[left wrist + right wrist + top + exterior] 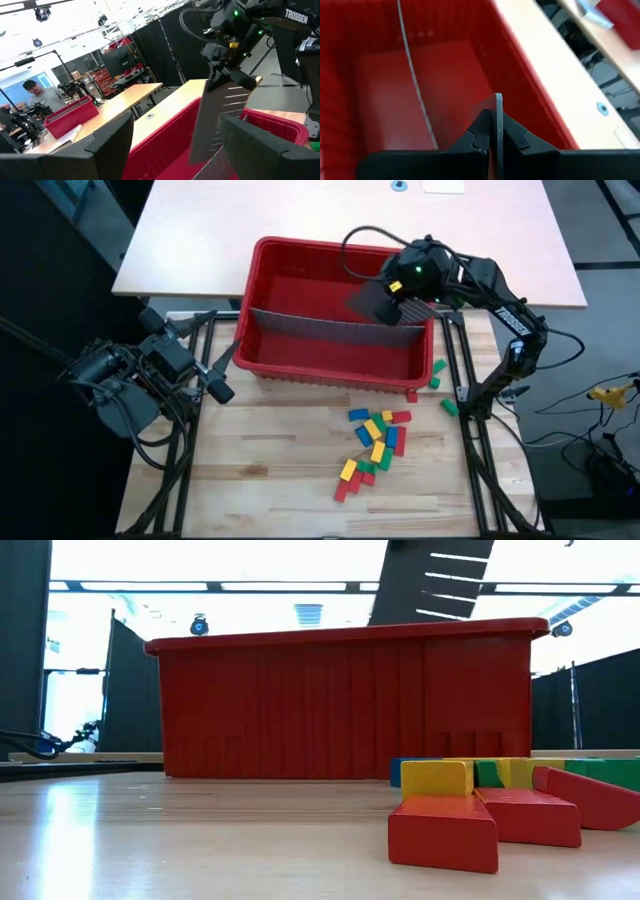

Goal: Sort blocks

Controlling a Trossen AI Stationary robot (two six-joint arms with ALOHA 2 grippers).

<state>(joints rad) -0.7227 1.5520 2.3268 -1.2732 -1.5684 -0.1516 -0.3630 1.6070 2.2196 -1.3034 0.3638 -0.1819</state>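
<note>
1. The right arm (505, 310) reaches from the table's right side over the red bin (300, 355), elbow bent, its wrist above the bin's right part.
2. The right gripper (497, 134) has its fingers pinched tight on the edge of a flat grey slotted panel (372, 300), held tilted over the bin; the left wrist view shows that panel (215, 120) hanging down from the gripper above the bin's rim.
3. A second grey panel (330, 327) already stands upright inside the bin, running along its length and splitting it into a far and a near compartment.
4. The left arm (140, 370) waits low at the table's left edge, beside the bin's left end, pointing towards the bin. The left gripper (175, 150) stands with its two fingers wide apart, holding nothing.
5. The word "TROSSEN" (296, 16) can be read in white on the right arm in the left wrist view.
6. The blocks (375, 442) lie on the wooden table (260, 470) in front of the bin, none inside it: a loose cluster of red, blue, yellow and green bricks, roughly fifteen, though an exact count cannot be told.
7. A few more blocks lie by the bin's near right corner: two green (437, 367), another green (449, 406), and one red (411, 395).
8. In the low view, a yellow block (437, 778) rests on a red one (444, 832).
9. One person (37, 95) sits in the room behind.
</note>
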